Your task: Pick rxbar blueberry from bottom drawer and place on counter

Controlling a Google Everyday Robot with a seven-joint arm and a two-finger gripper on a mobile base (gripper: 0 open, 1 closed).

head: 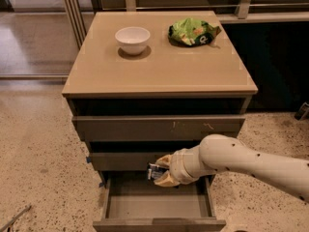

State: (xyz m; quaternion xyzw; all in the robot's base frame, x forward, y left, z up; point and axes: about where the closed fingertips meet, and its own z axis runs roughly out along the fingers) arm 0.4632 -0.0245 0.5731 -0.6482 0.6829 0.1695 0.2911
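The bottom drawer (pixel 159 222) is pulled open below the two scuffed drawers. My gripper (pixel 158 170) hangs just above its back part, in front of the middle drawer, and is shut on the rxbar blueberry (pixel 155 171), a small dark bar with pale markings held between the tan fingers (pixel 166 180). The white arm reaches in from the right. The tan counter (pixel 159 69) is the cabinet's flat top, well above the gripper.
A white bowl (pixel 132 39) stands on the counter at the back left and a green chip bag (pixel 193 31) lies at the back right. Speckled floor surrounds the cabinet. A dark wall panel is to the right.
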